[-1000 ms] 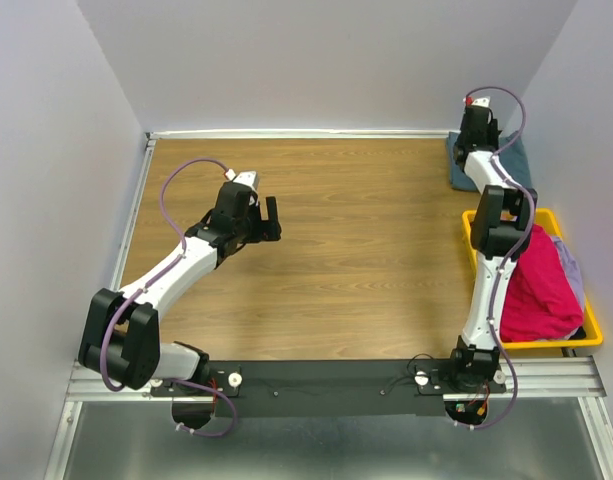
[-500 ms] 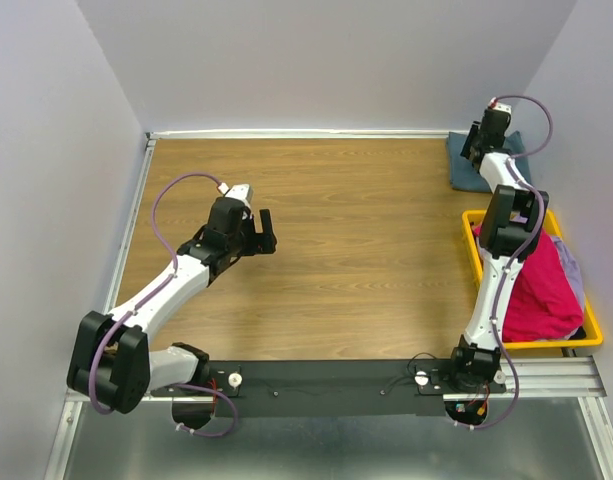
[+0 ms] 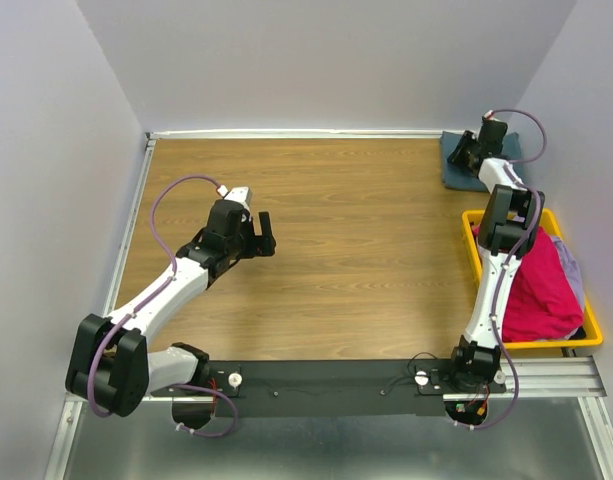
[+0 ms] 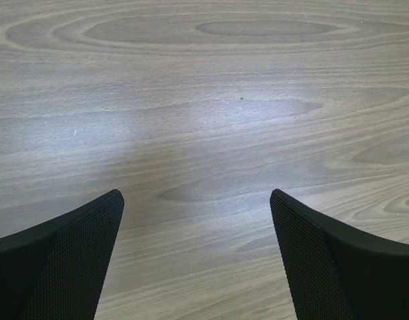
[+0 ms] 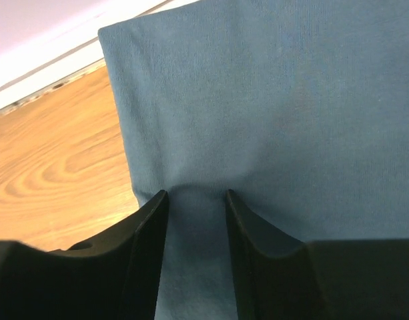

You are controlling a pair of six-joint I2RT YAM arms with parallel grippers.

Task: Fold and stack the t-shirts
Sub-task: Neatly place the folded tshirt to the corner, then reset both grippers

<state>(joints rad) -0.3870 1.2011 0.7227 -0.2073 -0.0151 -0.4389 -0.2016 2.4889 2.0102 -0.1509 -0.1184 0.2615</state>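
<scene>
At the far right corner of the tabletop (image 3: 366, 260), the slate blue t-shirt (image 3: 454, 174) lies as a small flat folded pad close to the back wall. The right arm is stretched out to it, and the right hand (image 3: 468, 154) is down on the left part of the cloth. From the wrist view its fingers (image 5: 147, 247) stand a narrow gap apart with a ridge of blue fabric gathered between them, puckered at the tips. Whether they are clamped on that ridge or only pressing on it, I cannot tell.

The left hand (image 3: 263, 231) hangs over bare wood left of centre, spread fully wide and holding nothing. Its wrist view shows only wood grain between the two pads.

As for progress, one shirt looks folded and set down where the stack is meant to start, so the first item seems done or nearly done. The rest is untouched: the magenta t-shirt (image 3: 541, 290) sits crumpled in the yellow bin (image 3: 546, 344) at the right edge, with a pale grey-blue t-shirt (image 3: 574, 268) showing beside it against the bin's far side. How many lie under those is hidden. Each of them has yet to be pulled out, spread, folded and laid on top of the blue one, so most of the job remains
</scene>
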